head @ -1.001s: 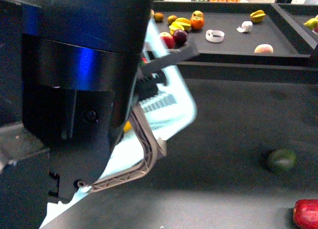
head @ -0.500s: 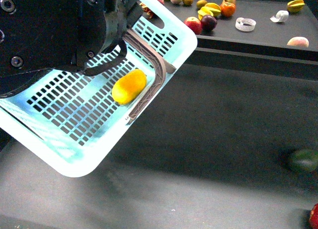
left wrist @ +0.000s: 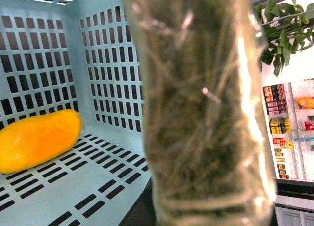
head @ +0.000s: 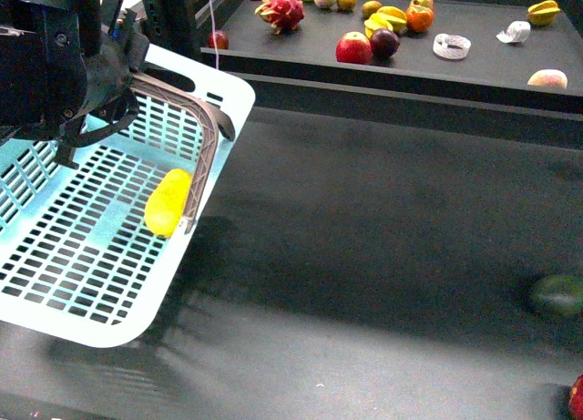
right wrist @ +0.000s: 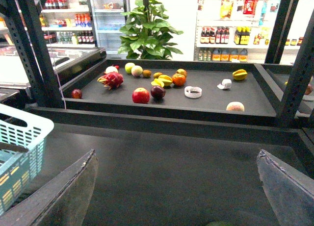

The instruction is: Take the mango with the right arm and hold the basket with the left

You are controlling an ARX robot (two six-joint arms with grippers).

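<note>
At left centre of the front view, the mango (head: 168, 202) lies inside the tilted basket (head: 82, 329), against its grey handle (head: 208, 138). Risk: the tilt could roll the fruit if the hold slips. The left gripper (head: 91, 92) appears clenched on that handle, though its fingertips are obscured. The right gripper (right wrist: 176, 187) hangs wide apart, holding nothing, well clear of the basket.

Front view looks down; left wrist sits perhaps touching-close inside basket (head: 100, 256), which both share.
</note>
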